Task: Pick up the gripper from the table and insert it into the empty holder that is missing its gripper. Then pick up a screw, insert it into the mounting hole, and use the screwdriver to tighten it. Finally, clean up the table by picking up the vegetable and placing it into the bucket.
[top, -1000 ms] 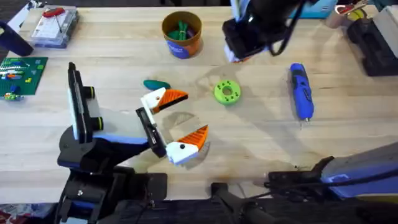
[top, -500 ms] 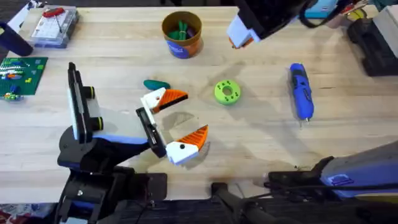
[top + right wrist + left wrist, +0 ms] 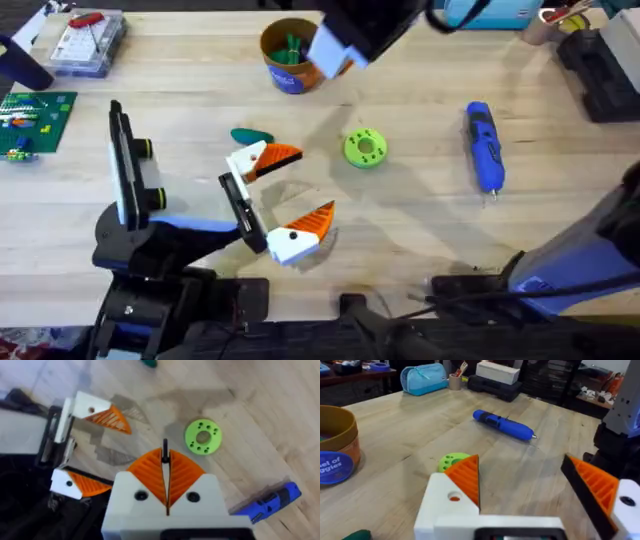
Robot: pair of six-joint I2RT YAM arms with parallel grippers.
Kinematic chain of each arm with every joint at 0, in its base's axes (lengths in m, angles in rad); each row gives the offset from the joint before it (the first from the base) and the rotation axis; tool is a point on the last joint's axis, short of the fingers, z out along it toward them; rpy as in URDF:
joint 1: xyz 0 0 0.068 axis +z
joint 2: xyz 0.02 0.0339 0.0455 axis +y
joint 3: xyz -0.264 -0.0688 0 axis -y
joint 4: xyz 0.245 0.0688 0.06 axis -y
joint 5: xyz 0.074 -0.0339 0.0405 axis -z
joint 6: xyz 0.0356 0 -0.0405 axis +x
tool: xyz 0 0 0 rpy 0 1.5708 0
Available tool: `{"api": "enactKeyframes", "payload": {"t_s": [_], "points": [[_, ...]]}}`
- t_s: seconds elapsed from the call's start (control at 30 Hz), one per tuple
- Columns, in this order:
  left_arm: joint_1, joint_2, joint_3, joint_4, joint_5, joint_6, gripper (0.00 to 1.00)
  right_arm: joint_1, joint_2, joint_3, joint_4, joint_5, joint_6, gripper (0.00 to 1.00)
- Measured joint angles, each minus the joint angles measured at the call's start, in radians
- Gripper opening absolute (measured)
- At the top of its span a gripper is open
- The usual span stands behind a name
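The right end effector [image 3: 166, 485], pads pinching a thin dark screw [image 3: 165, 455], should descend slowly, screw vertical, aligned over the mounting hole.

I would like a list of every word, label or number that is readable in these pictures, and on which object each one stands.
"...el of ...ggies": partly cut-off white letters on the blue label of the bucket.
Bucket label from overhead: too small to read.
Clear box with a red item: print unreadable.
Green board: markings unreadable.
Screwdriver: no readable text.
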Motion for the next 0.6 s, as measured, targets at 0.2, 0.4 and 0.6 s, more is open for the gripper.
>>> {"api": "enactKeyframes", "payload": {"t_s": [0.2, 0.4, 0.6], "points": [[0.0, 0.0, 0.0, 0.0, 0.0, 0.0, 0.99, 0.1, 0.019, 0.001, 0.0, -0.011, -0.068, 0.003], [0.0, 0.0, 0.0, 0.0, 0.0, 0.0, 0.99, 0.181, 0.041, 0.002, 0.0, -0.016, -0.153, 0.003], [0.0, 0.0, 0.0, 0.0, 0.0, 0.0, 0.99, 0.225, 0.067, 0.002, 0.006, -0.016, -0.232, 0.003]]}}
